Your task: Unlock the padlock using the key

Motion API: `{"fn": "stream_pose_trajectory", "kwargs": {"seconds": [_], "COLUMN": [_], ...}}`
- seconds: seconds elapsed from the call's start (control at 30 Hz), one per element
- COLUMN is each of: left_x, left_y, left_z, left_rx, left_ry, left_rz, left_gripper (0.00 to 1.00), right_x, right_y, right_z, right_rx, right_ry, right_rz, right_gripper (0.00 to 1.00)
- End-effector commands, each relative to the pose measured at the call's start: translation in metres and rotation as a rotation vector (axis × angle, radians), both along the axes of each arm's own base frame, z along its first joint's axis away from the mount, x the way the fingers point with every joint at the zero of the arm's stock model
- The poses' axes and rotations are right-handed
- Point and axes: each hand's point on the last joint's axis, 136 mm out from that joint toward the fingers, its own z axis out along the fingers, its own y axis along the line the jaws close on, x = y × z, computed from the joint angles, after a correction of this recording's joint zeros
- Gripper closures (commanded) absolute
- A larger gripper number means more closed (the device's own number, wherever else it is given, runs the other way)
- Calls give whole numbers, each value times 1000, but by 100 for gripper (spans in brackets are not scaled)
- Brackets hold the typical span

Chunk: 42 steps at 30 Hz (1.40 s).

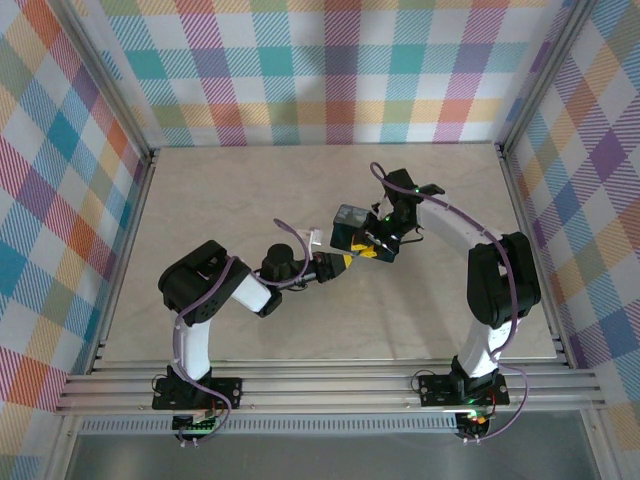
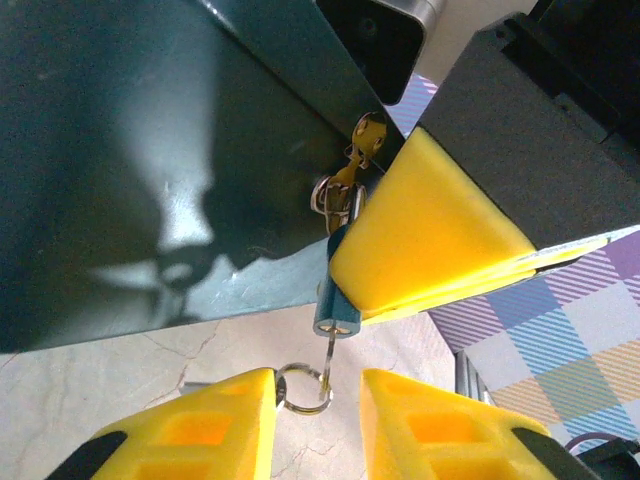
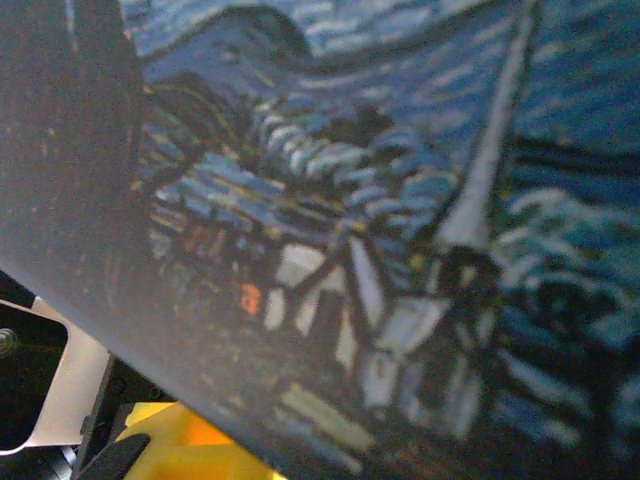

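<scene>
A dark-blue starry-night box is held above the table by my right gripper (image 1: 377,244), which is shut on it. Its painted face (image 3: 400,200) sits close in front of the right wrist camera, with one yellow finger (image 3: 170,445) showing below. In the left wrist view the box's dark back (image 2: 150,150) looms at upper left. A gold clasp (image 2: 366,133) and the padlock, a small blue barrel (image 2: 337,308), poke out beside the right gripper's yellow finger (image 2: 430,240). The key (image 2: 328,355) hangs from the barrel's end on a ring (image 2: 303,388). My left gripper (image 2: 318,390) is open around it, and the ring touches the left finger.
The marbled table (image 1: 230,200) lies below with aluminium rails (image 1: 330,385) along the near edge. Checked fabric walls (image 1: 330,70) close in the back and sides. Both arms meet near the table's middle, their wrists close together.
</scene>
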Motion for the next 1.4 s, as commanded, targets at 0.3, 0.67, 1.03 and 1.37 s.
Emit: {"fn": "stream_pose_trajectory", "kwargs": {"seconds": [0.3, 0.67, 1.03, 1.37], "left_x": [0, -2, -5, -4], "left_y": [-20, -13, -7, -9], "left_z": [18, 5, 2, 13], "left_rx": [-58, -34, -22, -41], "left_ry": [-31, -7, -4, -18], "left_rz": [-52, -22, -4, -6], "left_gripper": [81, 74, 71, 89], "right_x": [-7, -5, -6, -7], "right_y": [7, 4, 1, -1], "right_z": [17, 18, 15, 15], "right_rx": [63, 57, 50, 43], "right_ry": [-9, -18, -19, -23], "right_rz": [3, -1, -7, -7], "right_gripper": [100, 100, 100, 100]}}
